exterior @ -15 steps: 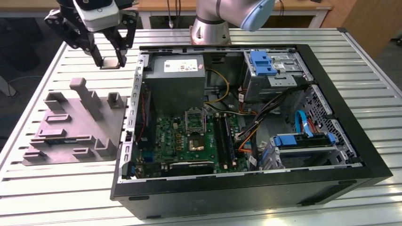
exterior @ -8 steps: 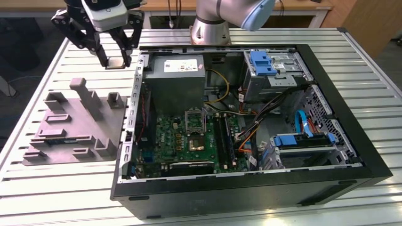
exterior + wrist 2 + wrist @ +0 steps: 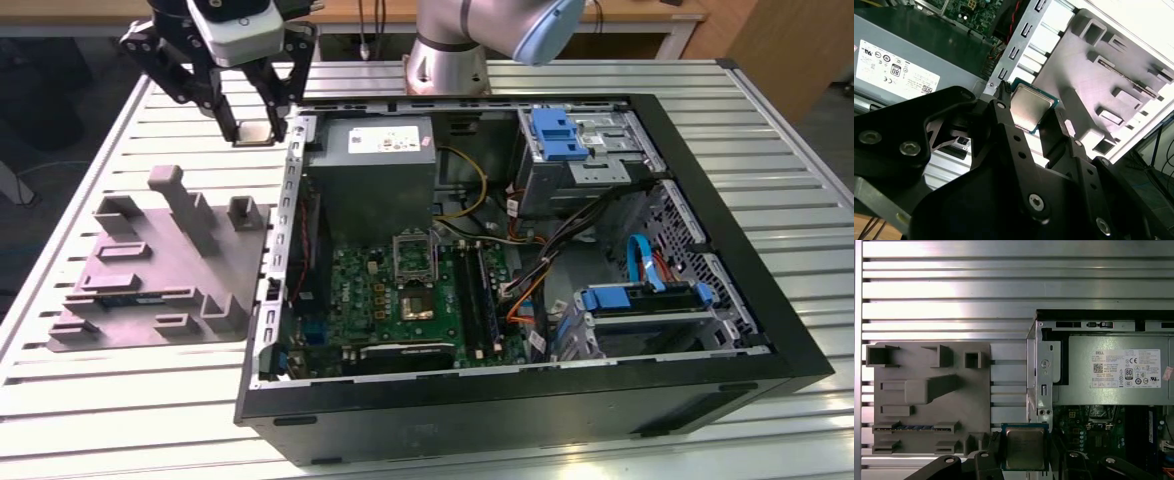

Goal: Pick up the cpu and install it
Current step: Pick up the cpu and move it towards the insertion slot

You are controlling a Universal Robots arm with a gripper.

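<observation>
My claw [image 3: 250,126] is pinching the cpu [image 3: 250,134] by two opposite edges. It hangs at my fingertips in the air over the table [image 3: 107,400]. The side wall of the computer case [image 3: 296,150] is just beside my claw, and the grey moulded holder [image 3: 160,265] lies below it on the other side.

The grip looks like the weak point to me. I hold only thin edges, so a jolt could let the chip slide or twist between my fingertips [image 3: 1004,107]. If it twists, it would probably meet the socket [image 3: 416,300], well apart from my claw down on the green motherboard [image 3: 360,290], out of square, and delicate contacts could suffer. The case wall is the other hazard. It stands so close that a low or careless pass could knock the chip or my claw against the sheet metal. The power supply [image 3: 380,165] just past that wall also leaves little room.

In both wrist views the cpu [image 3: 1025,449] is a small, thin square. It has a pale silvery-grey metal top with softly rounded corners, framed by a narrow blue-green border [image 3: 1050,101]. The top catches the light.
</observation>
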